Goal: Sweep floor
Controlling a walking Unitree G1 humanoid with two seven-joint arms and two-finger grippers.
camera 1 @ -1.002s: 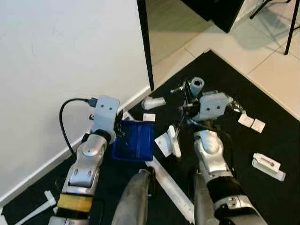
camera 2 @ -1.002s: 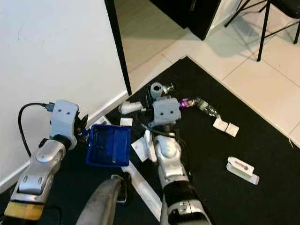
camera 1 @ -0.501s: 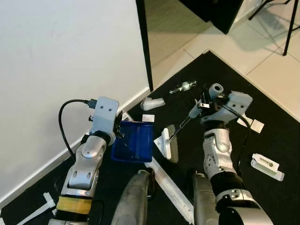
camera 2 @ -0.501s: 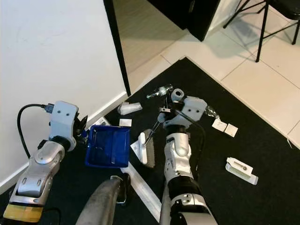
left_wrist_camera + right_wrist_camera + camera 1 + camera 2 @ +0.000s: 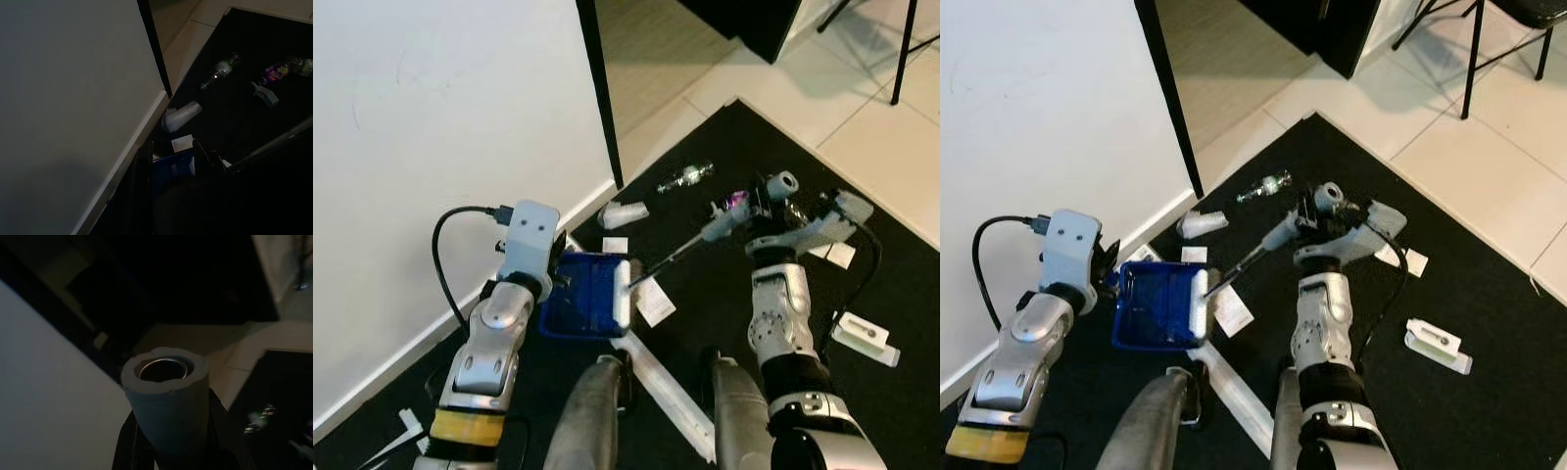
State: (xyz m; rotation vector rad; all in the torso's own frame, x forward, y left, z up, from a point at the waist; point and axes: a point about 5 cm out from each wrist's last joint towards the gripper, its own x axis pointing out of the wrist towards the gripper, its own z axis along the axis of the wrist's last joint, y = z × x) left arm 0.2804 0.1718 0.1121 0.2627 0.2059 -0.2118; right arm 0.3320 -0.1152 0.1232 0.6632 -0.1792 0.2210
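- left gripper (image 5: pixel 1114 279) fingers clamp blue dustpan (image 5: pixel 1157 305) low on black mat (image 5: pixel 1449 294), mouth facing debris.
- right gripper (image 5: pixel 1317 217) fingers grip brush (image 5: pixel 1199 300) handle; head at pan lip, white card still outside.
- Paper scrap (image 5: pixel 1233 311), bottle (image 5: pixel 1263 187) unswept.

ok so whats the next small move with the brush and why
Probably draw the grey-handled brush, held by the right gripper, back out to the flat white card. The brush head already sits at the lip of the blue plastic dustpan, held by the left gripper, with the card outside.
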